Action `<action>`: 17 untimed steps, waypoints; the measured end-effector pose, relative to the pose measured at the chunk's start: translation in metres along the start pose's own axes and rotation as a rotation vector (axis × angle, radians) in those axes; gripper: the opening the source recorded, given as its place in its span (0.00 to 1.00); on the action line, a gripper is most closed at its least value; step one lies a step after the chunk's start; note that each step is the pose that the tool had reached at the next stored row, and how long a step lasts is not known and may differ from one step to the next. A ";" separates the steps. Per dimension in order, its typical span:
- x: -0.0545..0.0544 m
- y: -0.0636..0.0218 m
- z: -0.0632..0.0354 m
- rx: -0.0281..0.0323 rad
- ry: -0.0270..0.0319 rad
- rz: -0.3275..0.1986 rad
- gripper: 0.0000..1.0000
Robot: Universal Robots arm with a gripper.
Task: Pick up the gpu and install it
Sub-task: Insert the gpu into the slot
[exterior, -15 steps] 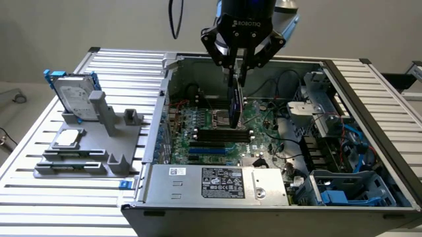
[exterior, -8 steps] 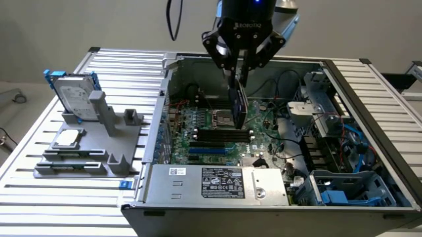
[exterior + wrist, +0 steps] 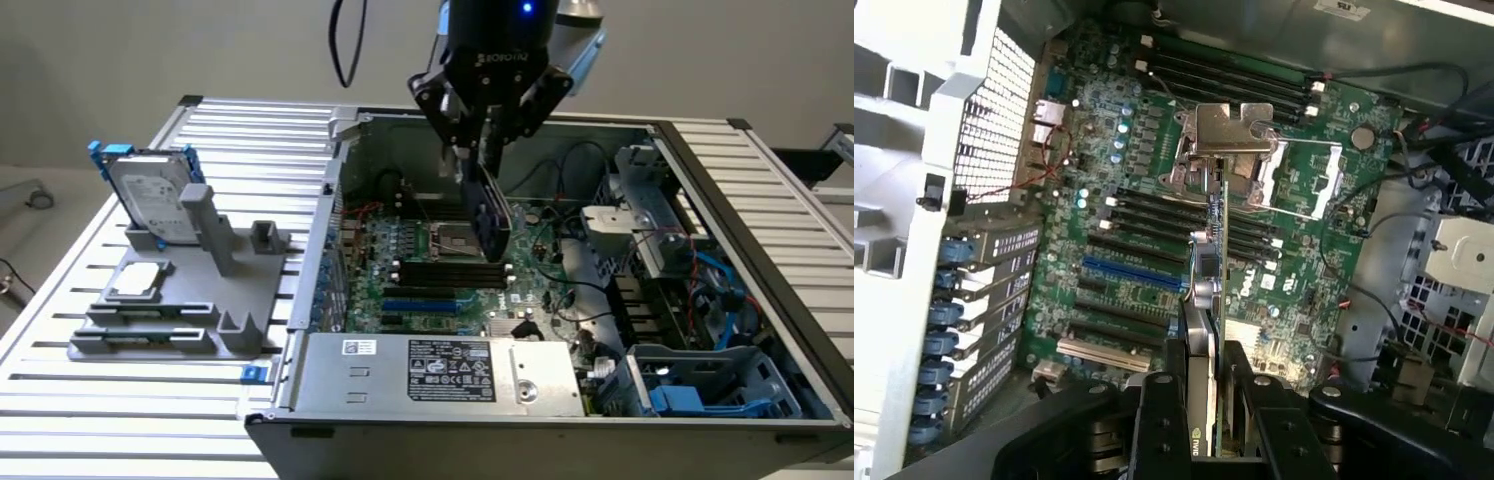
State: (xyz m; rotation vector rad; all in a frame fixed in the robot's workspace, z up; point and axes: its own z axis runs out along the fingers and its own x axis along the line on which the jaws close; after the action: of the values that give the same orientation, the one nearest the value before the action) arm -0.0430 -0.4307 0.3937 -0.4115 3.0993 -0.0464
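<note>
Pickup looks done. The gripper (image 3: 483,148) is clamped on the gpu (image 3: 490,215), holding it on edge inside the case (image 3: 320,250), just above the motherboard (image 3: 400,250). Install step, I'd say; it calls for squaring the card's edge to a slot.

The pincer (image 3: 1206,400) grips the gpu (image 3: 1206,295) edge-on between its two black fingers (image 3: 1159,410), holding the card over the green motherboard (image 3: 1124,190). Beyond the card's far end lies the silver processor socket (image 3: 1229,135). A blue slot (image 3: 1129,272) runs beside the card among black slots. A perforated case wall (image 3: 994,110) borders the board.
</note>
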 end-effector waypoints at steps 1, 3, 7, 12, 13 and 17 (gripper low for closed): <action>0.000 0.0000 0.0006 -0.0018 -0.0010 -0.018 0.27; 0.000 0.0001 0.0019 -0.0052 -0.0030 -0.054 0.27; 0.000 0.0001 0.0043 -0.0115 -0.0067 -0.126 0.27; 0.000 0.0003 0.0074 -0.0185 -0.0112 -0.217 0.27; 0.000 0.0003 0.0081 -0.0194 -0.0119 -0.235 0.27; 0.000 0.0004 0.0108 -0.0225 -0.0144 -0.308 0.27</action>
State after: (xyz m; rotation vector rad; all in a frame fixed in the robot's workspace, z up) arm -0.0430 -0.4306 0.3829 -0.8806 2.9934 -0.0116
